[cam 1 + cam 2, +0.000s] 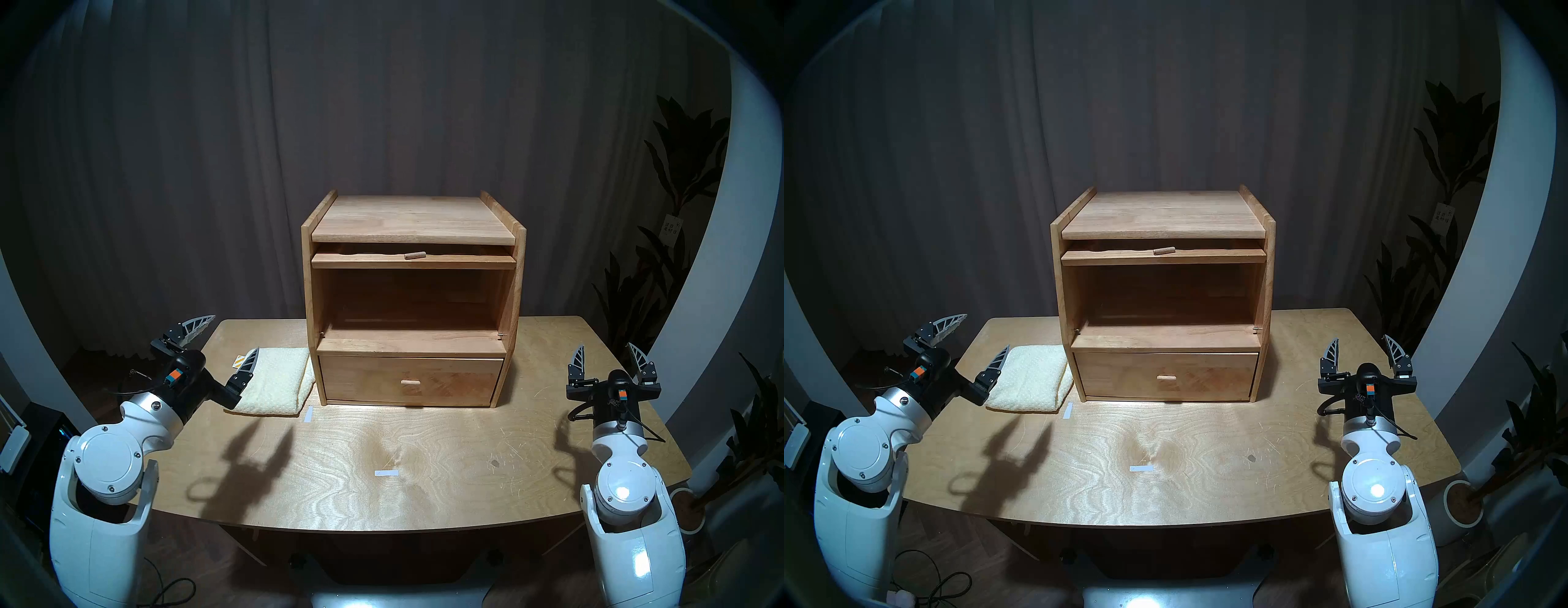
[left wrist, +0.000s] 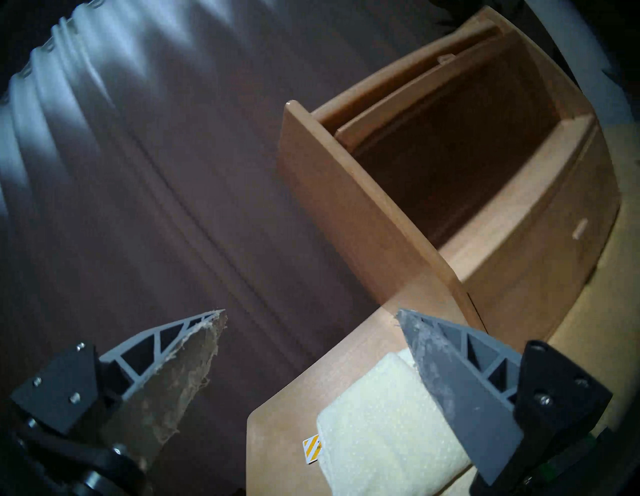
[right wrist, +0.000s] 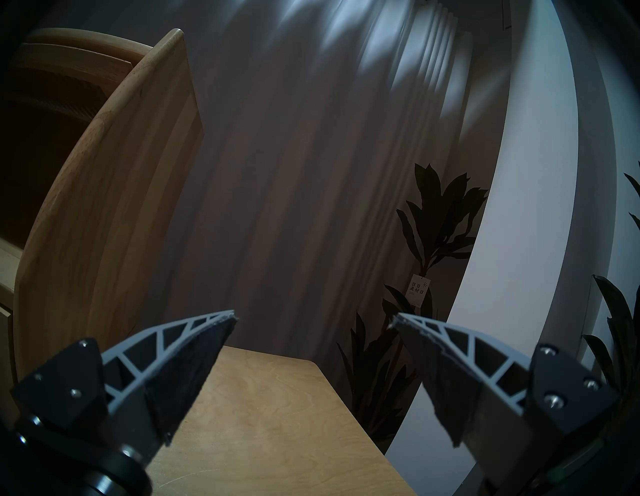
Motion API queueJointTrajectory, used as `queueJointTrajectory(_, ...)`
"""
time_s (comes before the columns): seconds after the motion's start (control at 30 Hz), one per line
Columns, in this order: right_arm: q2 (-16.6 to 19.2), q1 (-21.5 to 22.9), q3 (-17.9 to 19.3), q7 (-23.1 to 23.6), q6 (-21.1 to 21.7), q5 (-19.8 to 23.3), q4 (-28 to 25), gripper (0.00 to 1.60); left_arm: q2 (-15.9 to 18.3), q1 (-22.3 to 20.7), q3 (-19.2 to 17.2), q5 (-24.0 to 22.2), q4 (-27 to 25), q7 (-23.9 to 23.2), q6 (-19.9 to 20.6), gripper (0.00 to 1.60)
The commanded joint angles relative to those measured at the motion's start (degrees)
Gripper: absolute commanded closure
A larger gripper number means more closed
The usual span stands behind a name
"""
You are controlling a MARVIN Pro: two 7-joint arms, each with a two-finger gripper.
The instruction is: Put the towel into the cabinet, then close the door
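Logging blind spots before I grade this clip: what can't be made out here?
- Door: head views show it slid in flat under the cabinet top, only its front edge and knob visible; its window is hidden.
- Drawer: shut, contents hidden in every view.
- Towel: near corner covered by the left end effector finger, head views.
- Plant tag: print too small, right wrist view.

Head pair above, wrist cameras low

Both head eyes look down over the table (image 1: 424, 458) at the cabinet (image 1: 413, 220) — the wrist views, close and tilted, share its sides (image 2: 346, 207) (image 3: 114, 207).
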Motion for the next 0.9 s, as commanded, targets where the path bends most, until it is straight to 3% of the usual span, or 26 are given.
queueJointTrajectory(0.0, 0.0, 0.4, -0.2, 0.0, -0.3, 0.0, -0.9, 0.0, 6.5, -3.2, -5.1, 5.3, 0.8, -6.8, -0.4, 0.0)
queueJointTrajectory(0.2, 0.1, 0.4, -0.2, -0.1, -0.3, 0.0, -0.7, 0.0, 10.3, -3.1, -4.2, 12.3, 2.9, -14.0, -1.7, 0.0)
queueJointTrajectory(0.33, 0.2, 0.4, -0.2, -0.1, -0.3, 0.0, -0.7, 0.0, 13.8, -4.0, -2.2, 17.4, 6.1, -19.8, -2.4, 0.0)
queueJointTrajectory(0.37, 0.2, 0.4, -0.2, -0.1, -0.3, 0.0, -0.7, 0.0, 12.9, -4.4, -1.7, 18.9, 6.8, -19.4, -2.2, 0.0)
queueJointTrajectory(0.53, 0.2, 0.4, -0.3, -0.2, -0.3, 0.0, -0.8, 0.0, 16.6, -7.8, 2.4, 26.4, 10.7, -24.2, -3.0, 0.0)
queueJointTrajectory(0.8, 0.3, 0.4, -0.4, -0.4, -0.4, 0.1, -1.0, 0.0, 21.7, -13.1, 12.8, 38.6, 12.6, -23.8, -2.5, 0.0)
queueJointTrajectory(0.87, 0.3, 0.3, -0.4, -0.4, -0.4, 0.1, -1.1, 0.0, 18.5, -14.5, 14.6, 40.6, 10.8, -20.6, 0.5, 0.0)
